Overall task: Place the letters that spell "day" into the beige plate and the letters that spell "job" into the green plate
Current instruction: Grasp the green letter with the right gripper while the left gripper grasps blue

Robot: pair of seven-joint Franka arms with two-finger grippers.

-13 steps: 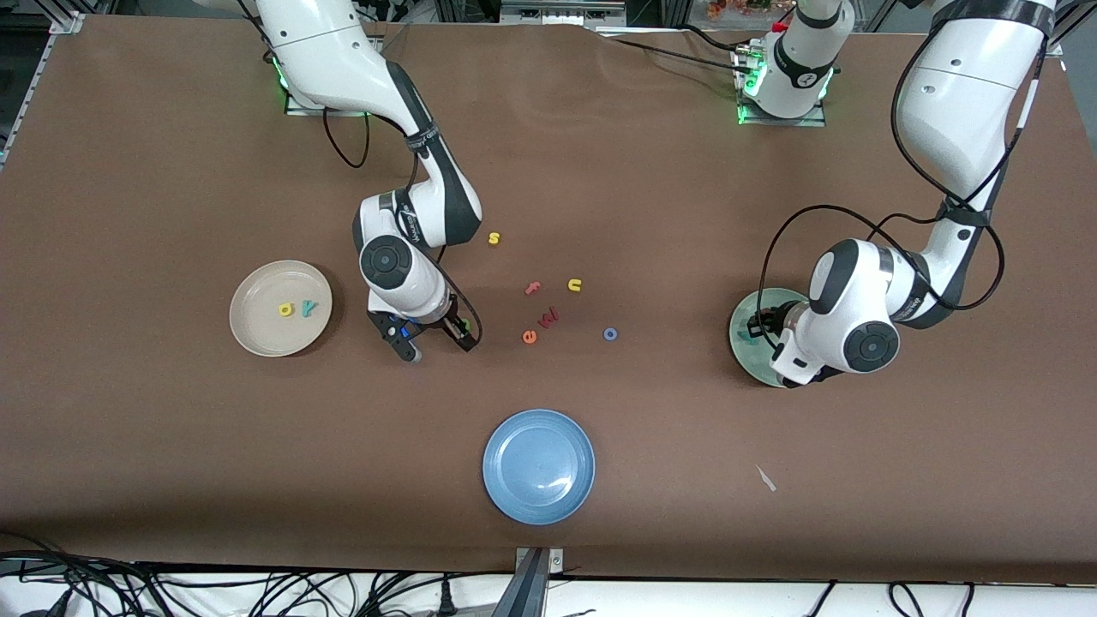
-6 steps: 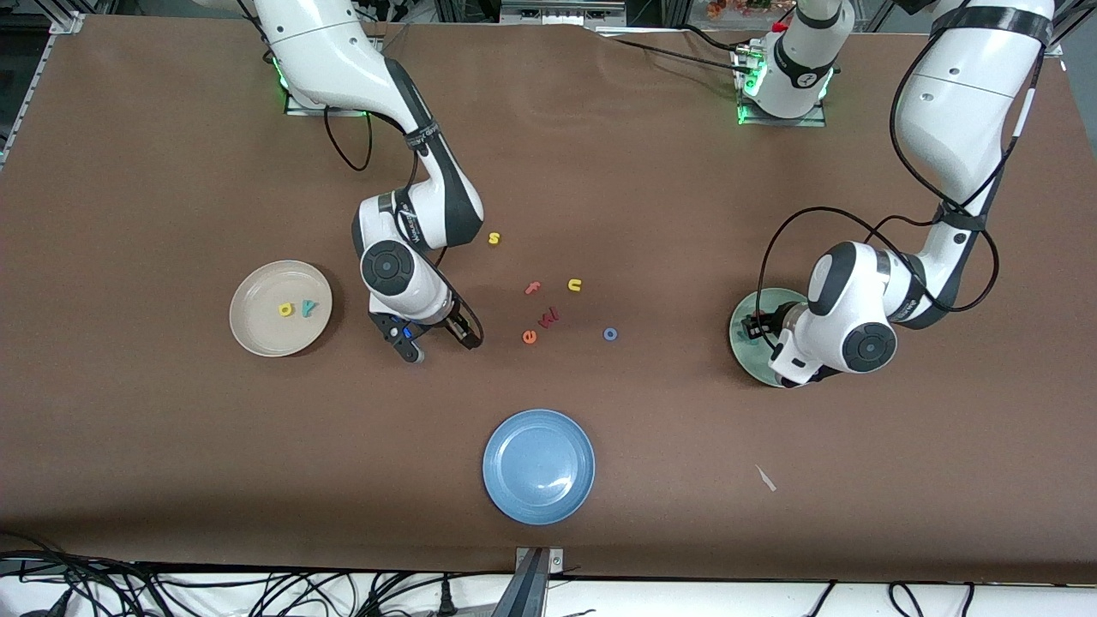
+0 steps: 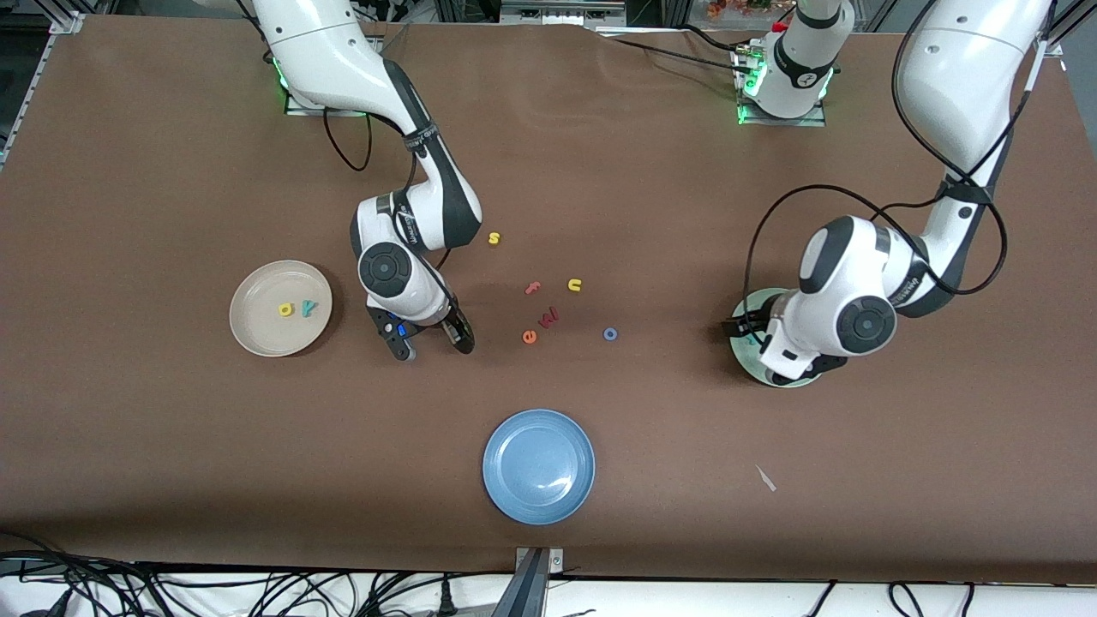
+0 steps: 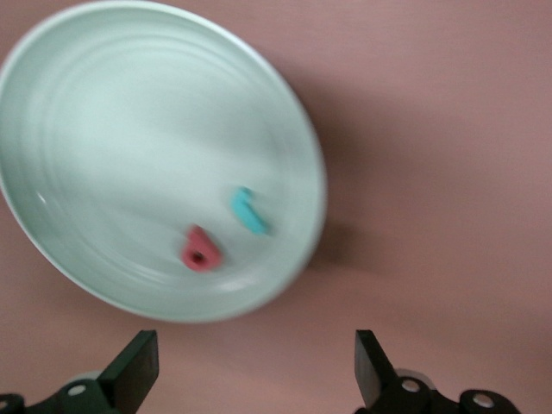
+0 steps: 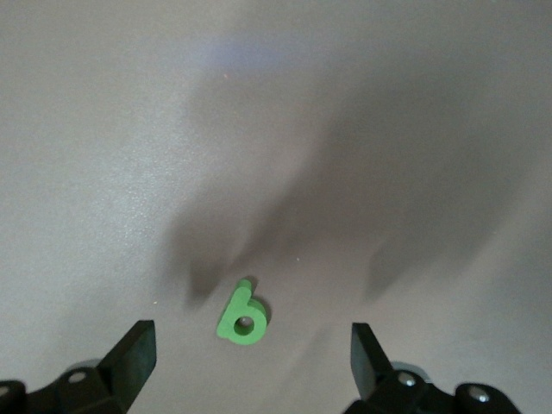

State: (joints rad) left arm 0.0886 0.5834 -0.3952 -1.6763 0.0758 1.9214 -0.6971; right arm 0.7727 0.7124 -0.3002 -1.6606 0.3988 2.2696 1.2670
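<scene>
My right hand [image 5: 250, 362] is open and hangs low over the bench [image 3: 171, 446], just beside the beige plate [image 3: 248, 330]. Directly under it, between the two open fingers, lies the green "b" [image 5: 242, 317], flat on the bench. Its long axis runs roughly along the line away from my wrist, so I judge that the fingers can close across its narrow width after a straight descent. The yellow "d" [image 3: 285, 308] and the teal "y" [image 3: 308, 307] already lie in the beige plate.

My left hand [image 4: 254, 371] is also open, holding nothing, above the rim of the green plate [image 4: 52, 241]. The pink "b" [image 4: 200, 251] and the teal "j" [image 4: 248, 211] lie in that plate. The blue "o" [image 3: 610, 333] lies on the bench between the two arms, and I judge the left arm to be nearer to it.
</scene>
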